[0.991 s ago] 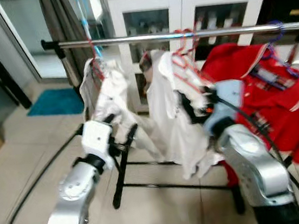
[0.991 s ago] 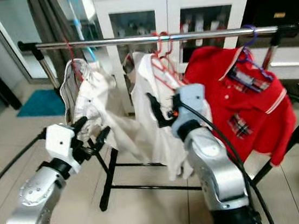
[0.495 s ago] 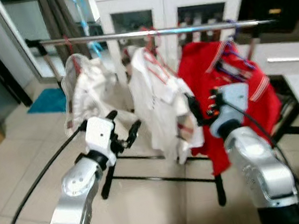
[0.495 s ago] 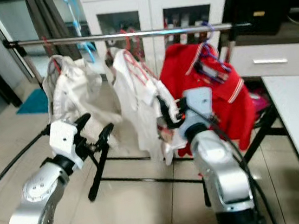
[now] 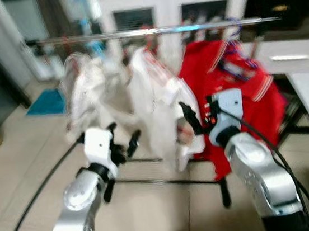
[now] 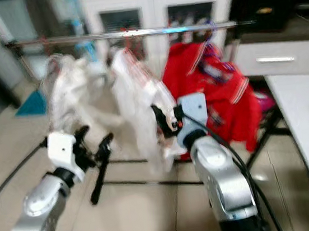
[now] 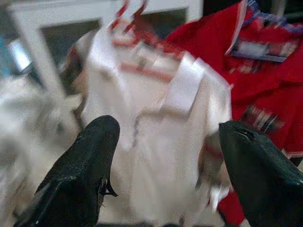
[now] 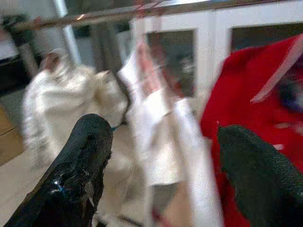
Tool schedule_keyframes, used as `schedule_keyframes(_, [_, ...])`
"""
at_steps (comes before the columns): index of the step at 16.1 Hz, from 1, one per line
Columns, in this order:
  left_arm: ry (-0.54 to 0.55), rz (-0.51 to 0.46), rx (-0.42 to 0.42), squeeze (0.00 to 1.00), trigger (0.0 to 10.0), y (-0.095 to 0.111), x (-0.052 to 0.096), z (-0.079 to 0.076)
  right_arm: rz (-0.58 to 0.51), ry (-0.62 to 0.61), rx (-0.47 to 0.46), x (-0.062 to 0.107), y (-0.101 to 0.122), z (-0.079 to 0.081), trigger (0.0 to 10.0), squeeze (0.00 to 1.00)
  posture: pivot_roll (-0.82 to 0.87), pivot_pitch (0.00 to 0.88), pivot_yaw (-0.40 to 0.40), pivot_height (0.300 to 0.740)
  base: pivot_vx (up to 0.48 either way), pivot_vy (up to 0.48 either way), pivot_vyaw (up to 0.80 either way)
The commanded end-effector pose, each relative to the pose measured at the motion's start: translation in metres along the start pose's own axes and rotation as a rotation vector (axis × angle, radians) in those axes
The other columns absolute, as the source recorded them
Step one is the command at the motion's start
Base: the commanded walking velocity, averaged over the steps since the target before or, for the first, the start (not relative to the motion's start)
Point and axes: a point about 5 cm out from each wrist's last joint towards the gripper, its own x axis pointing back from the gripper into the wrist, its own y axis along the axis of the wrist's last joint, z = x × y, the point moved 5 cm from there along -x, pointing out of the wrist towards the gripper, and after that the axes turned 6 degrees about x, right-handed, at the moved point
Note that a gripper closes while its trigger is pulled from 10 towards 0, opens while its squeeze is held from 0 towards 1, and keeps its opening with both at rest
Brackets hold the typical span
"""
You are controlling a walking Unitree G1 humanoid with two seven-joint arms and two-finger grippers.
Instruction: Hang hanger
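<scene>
The left eye view shows a horizontal silver metal rail (image 5: 150,32) running side to side across the scene, above and ahead of both hands. Three garments hang from it on hangers: a crumpled white shirt (image 5: 84,96) toward the robot's left, a white shirt on a red wire hanger (image 5: 155,101) in the middle, and a red polo shirt with a plaid collar lining (image 5: 240,82) on a blue-purple hanger (image 5: 233,30) toward the right.

The right hand (image 5: 185,114) has its two black fingers spread apart and holds nothing; it sits just beside the lower edge of the middle white shirt, with the red polo just to its right. The left hand (image 5: 125,141) is also spread and empty, lower and nearer the crumpled white shirt. In the right wrist view the middle shirt and its red hanger lie straight ahead between the fingers, with the rail above.

Judging from this, the hangers are already hooked over the rail. The red hanger lies up and forward of the right hand, which is the nearer one. The frames are blurred, so the hook's seating cannot be confirmed.
</scene>
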Motion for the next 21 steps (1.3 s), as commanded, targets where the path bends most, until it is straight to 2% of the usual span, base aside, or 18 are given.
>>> schedule_keyframes(1, [-0.002, -0.033, -0.007, 0.00, 10.0, 0.010, -0.006, 0.001, -0.021, -0.016, -0.008, -0.004, 0.004, -0.006, 10.0, 0.00, -0.06, 0.000, 0.073, 0.740, 0.394, 0.000, -0.80])
schedule_keyframes(2, [0.009, -0.016, -0.029, 0.00, 10.0, 0.005, -0.007, 0.003, -0.011, -0.040, 0.019, -0.003, 0.000, -0.012, 10.0, 0.00, -0.05, 0.000, 0.081, 0.740, 0.416, 0.000, 0.00])
schedule_keyframes(3, [-0.034, -0.011, -0.044, 0.00, 10.0, 0.006, -0.008, -0.006, -0.016, -0.036, -0.017, -0.001, 0.001, -0.014, 10.0, 0.00, -0.04, 0.000, 0.075, 0.740, 0.428, 0.000, 0.00])
schedule_keyframes(4, [-0.035, -0.012, -0.045, 0.00, 10.0, 0.006, -0.008, -0.006, -0.017, -0.038, -0.021, -0.001, 0.001, -0.014, 10.0, 0.00, -0.04, 0.000, 0.075, 0.740, 0.428, 0.000, 0.00])
schedule_keyframes(8, [-0.011, -0.026, -0.060, 0.00, 10.0, 0.007, -0.012, 0.000, -0.045, -0.043, 0.008, -0.006, 0.004, -0.012, 10.0, 0.00, -0.05, 0.000, 0.072, 0.740, 0.439, 0.000, 0.00])
schedule_keyframes(9, [0.006, -0.038, -0.041, 0.00, 10.0, 0.010, -0.011, 0.002, -0.065, -0.027, 0.007, -0.007, 0.010, -0.008, 10.0, 0.00, -0.06, 0.000, 0.077, 0.740, 0.442, 0.000, 0.00])
schedule_keyframes(10, [-0.008, -0.042, -0.031, 0.00, 10.0, 0.011, -0.011, -0.002, -0.103, 0.008, 0.016, -0.006, 0.019, -0.004, 10.0, 0.00, -0.06, 0.000, 0.075, 0.740, 0.442, 0.000, 0.00])
schedule_keyframes(13, [-0.009, -0.043, -0.039, 0.00, 10.0, 0.010, -0.010, -0.005, -0.119, 0.027, 0.035, -0.005, 0.023, -0.005, 10.0, 0.00, -0.05, 0.000, 0.058, 0.740, 0.447, 0.000, 0.00])
schedule_keyframes(14, [-0.039, -0.052, -0.037, 0.00, 10.0, 0.012, -0.007, -0.012, -0.136, 0.067, 0.078, -0.004, 0.028, -0.012, 10.0, 0.91, -0.04, 0.000, 0.034, 0.740, 0.000, 0.000, 0.00])
schedule_keyframes(15, [-0.076, -0.049, -0.049, 0.00, 10.0, 0.012, -0.005, -0.016, -0.131, 0.086, 0.122, -0.005, 0.029, -0.016, 10.0, 1.00, -0.04, 0.000, 0.037, 0.740, 0.000, 0.000, 0.00])
schedule_keyframes(17, [-0.137, -0.037, -0.053, 0.00, 10.0, 0.014, 0.000, -0.023, -0.118, 0.135, 0.197, -0.004, 0.033, -0.027, 10.0, 1.00, -0.05, 0.000, 0.057, 0.740, 0.000, 0.000, 0.00])
schedule_keyframes(18, [-0.235, -0.025, -0.087, 0.00, 10.0, 0.017, 0.002, -0.037, -0.109, 0.196, 0.233, 0.003, 0.040, -0.036, 10.0, 1.00, -0.04, 0.000, 0.049, 0.740, 0.000, 0.000, 0.00])
schedule_keyframes(19, [-0.289, -0.017, -0.113, 0.00, 10.0, 0.019, 0.004, -0.044, -0.096, 0.242, 0.240, 0.009, 0.044, -0.041, 10.0, 1.00, -0.04, 0.000, 0.043, 0.740, 0.000, 0.000, 0.00])
schedule_keyframes(21, [-0.325, -0.003, -0.121, 0.00, 10.0, 0.022, 0.008, -0.046, -0.024, 0.371, 0.255, 0.025, 0.043, -0.047, 10.0, 1.00, -0.04, 0.000, 0.044, 0.740, 0.000, 0.000, 0.00])
